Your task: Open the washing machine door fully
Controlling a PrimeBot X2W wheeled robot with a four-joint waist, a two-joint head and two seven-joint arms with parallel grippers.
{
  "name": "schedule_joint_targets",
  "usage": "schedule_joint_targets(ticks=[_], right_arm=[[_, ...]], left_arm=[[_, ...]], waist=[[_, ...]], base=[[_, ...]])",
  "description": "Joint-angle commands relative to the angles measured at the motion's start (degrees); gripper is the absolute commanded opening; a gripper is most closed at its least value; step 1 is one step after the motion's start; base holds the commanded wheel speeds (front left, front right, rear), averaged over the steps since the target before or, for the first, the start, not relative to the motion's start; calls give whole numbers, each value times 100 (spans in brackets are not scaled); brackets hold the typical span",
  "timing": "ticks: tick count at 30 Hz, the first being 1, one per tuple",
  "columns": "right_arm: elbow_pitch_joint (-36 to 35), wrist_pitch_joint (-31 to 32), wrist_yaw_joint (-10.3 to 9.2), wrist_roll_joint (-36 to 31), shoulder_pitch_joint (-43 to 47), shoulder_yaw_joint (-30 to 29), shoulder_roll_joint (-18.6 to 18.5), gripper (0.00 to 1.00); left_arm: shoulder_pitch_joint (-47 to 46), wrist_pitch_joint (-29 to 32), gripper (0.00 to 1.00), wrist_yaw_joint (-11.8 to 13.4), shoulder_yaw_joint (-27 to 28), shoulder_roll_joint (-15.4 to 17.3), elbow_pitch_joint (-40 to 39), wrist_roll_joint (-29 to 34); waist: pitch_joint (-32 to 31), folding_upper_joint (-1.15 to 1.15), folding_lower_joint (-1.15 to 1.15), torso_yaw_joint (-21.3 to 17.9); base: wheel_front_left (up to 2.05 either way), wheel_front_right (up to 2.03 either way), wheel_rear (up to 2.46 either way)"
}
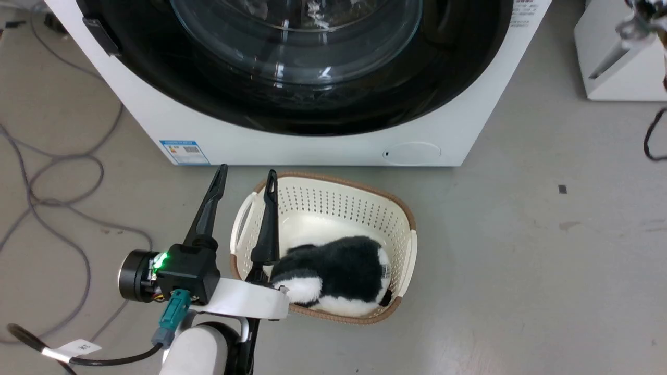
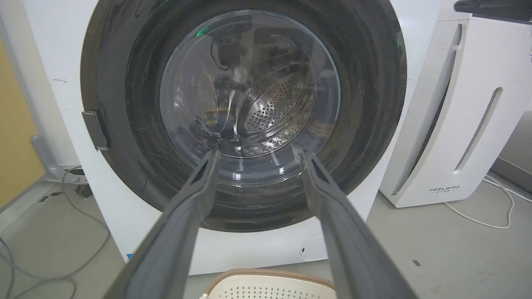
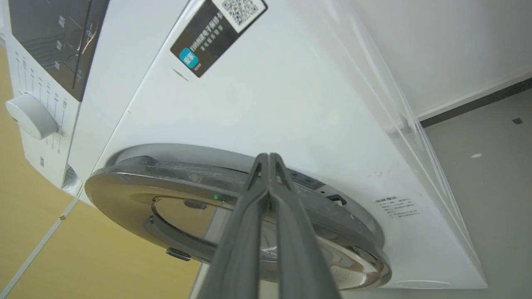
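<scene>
The washing machine (image 1: 323, 148) stands white before me, and its round glossy black door (image 1: 219, 88) with the clear glass bowl (image 2: 249, 83) covers the drum opening. My left gripper (image 1: 247, 173) hovers open and holding nothing, low in front of the machine, above the basket's left rim. In the left wrist view its fingers (image 2: 195, 195) point at the door's lower half. My right gripper (image 3: 268, 157) is shut, nothing between the fingers, its tips at the door's rim (image 3: 174, 168). There the door (image 3: 124, 195) stands slightly off the white front, and a small latch (image 3: 336, 200) shows.
A cream laundry basket (image 1: 401, 224) holding a black-and-white plush toy (image 1: 333, 273) sits on the floor right before the machine. A white appliance (image 2: 457, 124) stands beside the machine's right side. Grey cables (image 1: 47, 182) loop on the floor at the left.
</scene>
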Motion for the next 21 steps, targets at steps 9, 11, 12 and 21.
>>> schedule_joint_targets(ticks=[9,11,12,21], right_arm=[[535,930,31,426,-1052,559,136,0],[615,960,32,477,-1213,658,154,0],[653,979,32,486,-1288,725,161,0],[1132,1247,34,821,-1974,1088,217,0]], left_arm=[[-268,-158,100,119,-194,8,-117,-91],[-311,-182,100,140,-236,8,-133,-106],[-335,-194,100,151,-261,8,-140,-118],[-542,-302,100,239,-413,8,-204,-219]], waist=[[394,0,0,76],[471,0,0,95],[508,0,0,109],[796,0,0,223]], base=[[0,0,0],[0,0,0],[0,0,0],[0,0,0]])
